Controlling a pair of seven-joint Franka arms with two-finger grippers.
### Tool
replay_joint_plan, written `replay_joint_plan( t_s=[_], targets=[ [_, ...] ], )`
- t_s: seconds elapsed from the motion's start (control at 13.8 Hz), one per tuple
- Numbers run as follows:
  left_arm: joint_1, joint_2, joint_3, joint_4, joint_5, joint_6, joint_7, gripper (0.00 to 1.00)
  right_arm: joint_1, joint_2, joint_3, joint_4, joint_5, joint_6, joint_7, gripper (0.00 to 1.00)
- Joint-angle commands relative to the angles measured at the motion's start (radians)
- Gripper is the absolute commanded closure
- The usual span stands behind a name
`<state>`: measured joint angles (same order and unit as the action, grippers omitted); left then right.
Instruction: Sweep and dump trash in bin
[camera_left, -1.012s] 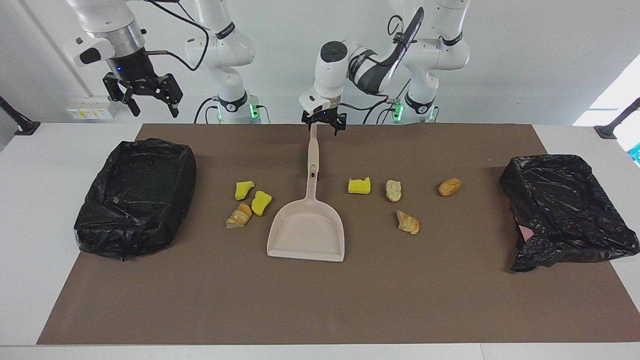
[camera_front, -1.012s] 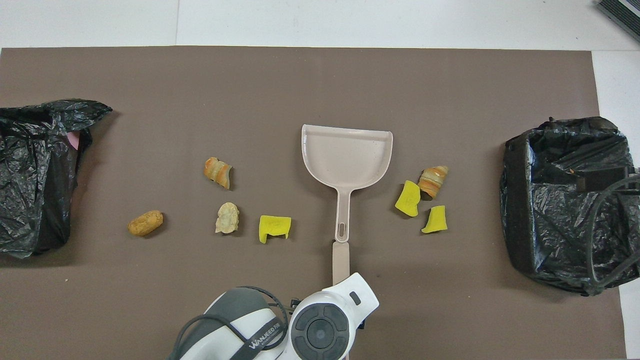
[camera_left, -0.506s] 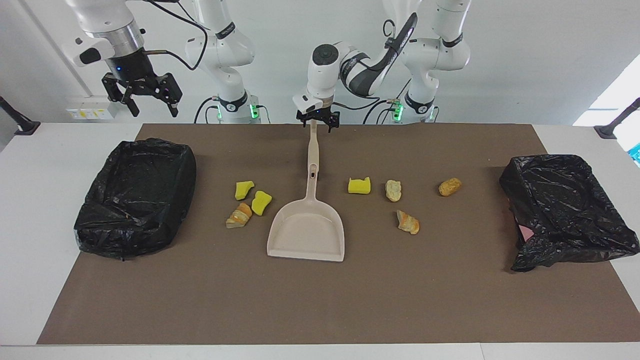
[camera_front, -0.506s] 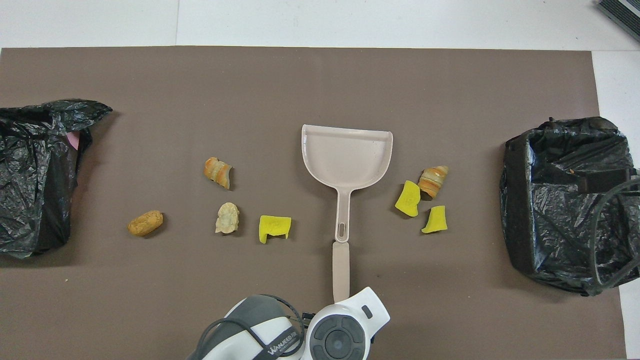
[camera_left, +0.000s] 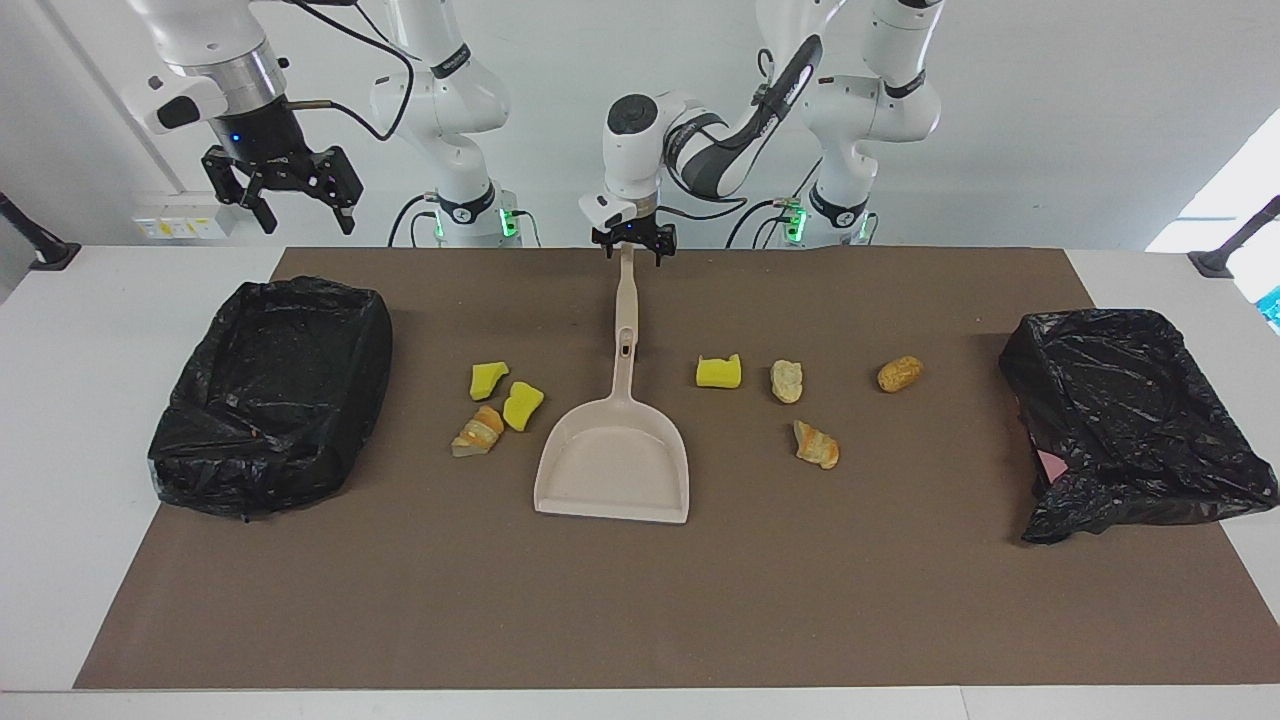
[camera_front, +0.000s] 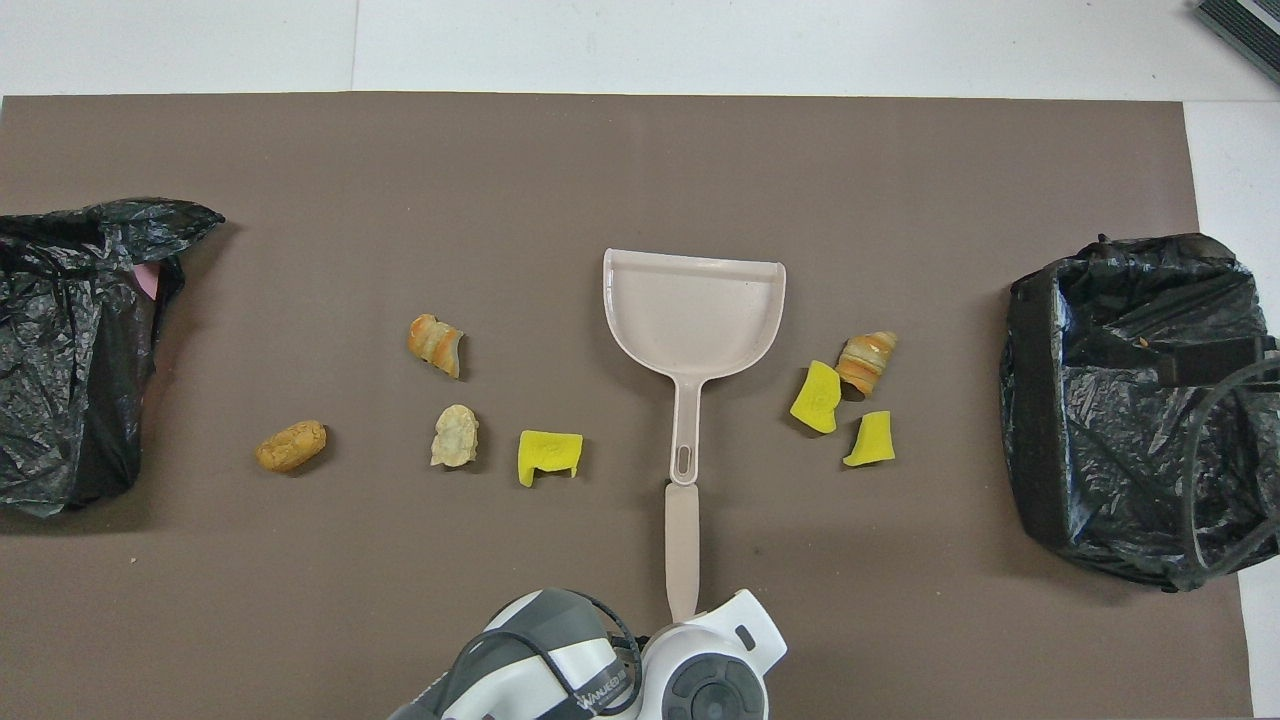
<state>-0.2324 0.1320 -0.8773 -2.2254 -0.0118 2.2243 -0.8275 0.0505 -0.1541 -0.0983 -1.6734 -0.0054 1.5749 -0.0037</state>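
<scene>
the left end effector, open, sits at the dustpan handle's tip, top centre; next, close on it. the right end effector waits open, upper left.

The dustpan lies mid-mat, handle toward the robots; three trash lumps sit beside it toward the right arm's end, four toward the left arm's end; a lined bin sits at each end of the mat.
</scene>
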Motion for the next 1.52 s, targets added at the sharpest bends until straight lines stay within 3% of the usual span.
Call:
replay_joint_plan(
  t_s=[0.0, 0.14, 0.22, 0.51, 0.58, 0.65, 0.94, 1.23, 1.45],
  targets=[
    [-0.015, 0.034, 0.005, 0.024, 0.050, 0.017, -0.033, 0.00, -0.012, -0.007, 0.002, -0.008, 0.004, -0.007, -0.035, 0.00],
    [-0.016, 0.040, 0.005, 0.033, 0.067, 0.015, -0.032, 0.00, -0.012, -0.007, 0.002, -0.008, 0.004, -0.009, -0.035, 0.00],
    [-0.016, 0.049, 0.005, 0.038, 0.069, 0.014, -0.033, 0.07, -0.012, -0.008, 0.000, -0.008, 0.005, -0.010, -0.035, 0.00],
    [-0.016, 0.049, 0.005, 0.043, 0.067, 0.002, -0.036, 0.67, -0.012, -0.008, -0.001, -0.008, 0.005, -0.010, -0.039, 0.00],
    [-0.016, 0.049, 0.005, 0.043, 0.067, 0.000, -0.036, 0.95, -0.012, -0.008, -0.003, -0.008, 0.004, -0.010, -0.039, 0.00],
    [-0.015, 0.049, 0.005, 0.043, 0.064, -0.002, -0.039, 1.00, -0.012, -0.008, -0.003, -0.008, 0.004, -0.010, -0.039, 0.00],
    [0.001, 0.018, 0.006, 0.081, 0.062, -0.118, -0.039, 1.00, -0.012, -0.008, -0.003, -0.008, 0.004, -0.010, -0.039, 0.00],
    [0.022, -0.081, 0.044, 0.107, 0.053, -0.325, -0.039, 1.00, -0.011, -0.008, -0.001, -0.008, 0.004, -0.010, -0.035, 0.00],
    [0.022, -0.146, 0.101, 0.107, 0.052, -0.409, -0.042, 1.00, 0.027, -0.008, 0.018, -0.008, 0.004, -0.007, 0.008, 0.00]
  ],
)
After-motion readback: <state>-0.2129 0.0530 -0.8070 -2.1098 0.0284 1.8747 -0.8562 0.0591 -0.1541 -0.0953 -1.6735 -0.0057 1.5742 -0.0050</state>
